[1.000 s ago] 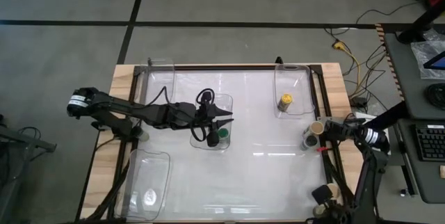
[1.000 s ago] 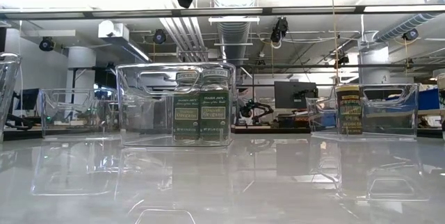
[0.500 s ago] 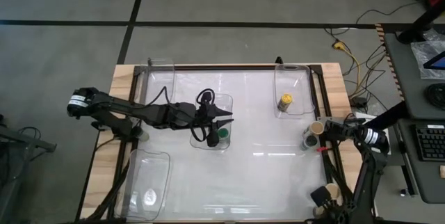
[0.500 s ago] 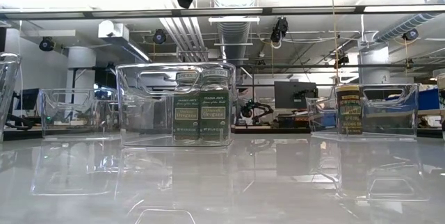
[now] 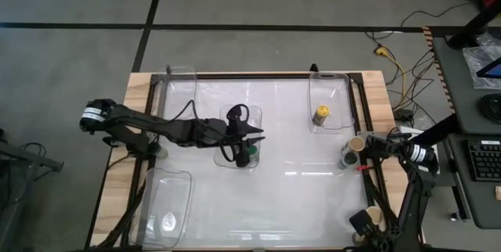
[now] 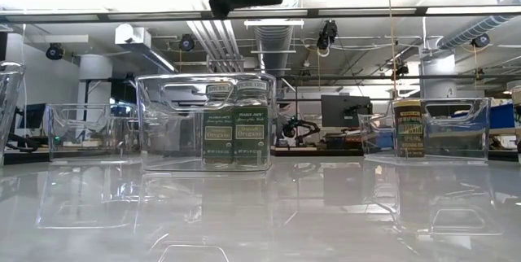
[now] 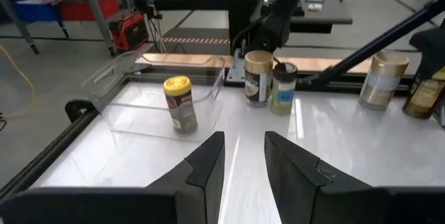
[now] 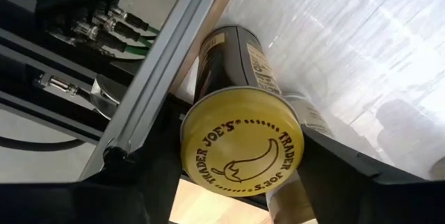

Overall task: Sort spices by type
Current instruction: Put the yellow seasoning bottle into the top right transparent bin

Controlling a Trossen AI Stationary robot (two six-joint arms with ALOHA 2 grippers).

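Note:
Two green-lidded jars (image 6: 218, 128) (image 6: 251, 128) stand upright side by side in the clear middle bin (image 5: 227, 160); the high view shows one green lid (image 5: 250, 151). My left gripper (image 5: 258, 135) (image 7: 243, 140) hovers nearly shut above that bin, touching nothing. A yellow-lidded jar (image 5: 321, 114) (image 7: 179, 102) stands in the far-right bin (image 5: 329, 80). My right gripper (image 5: 366, 144) is at the table's right edge, shut on a jar with a yellow-tan lid (image 8: 240, 144) (image 5: 356, 142). A second jar (image 5: 347, 158) (image 7: 284, 88) stands right beside it. My right gripper has the yellow-tan-lidded jar between its two fingers, one on each side of the body just below the lid (image 8: 229, 50). The lid hides the place of contact. The jar stands upright at the table's right rail (image 8: 160, 78).
Clear bins sit at the far-left corner (image 5: 180, 76) and the near-left corner (image 5: 168, 197). Two more containers (image 7: 381, 78) (image 7: 425, 92) stand at the middle of the table's right edge. The white table middle (image 5: 297, 189) between the bins is bare.
My left arm has shifted slightly toward the table's right above the middle bin, and its gripper shows a little larger at the top of the low view. The jars have kept still, and my right gripper has closed further.

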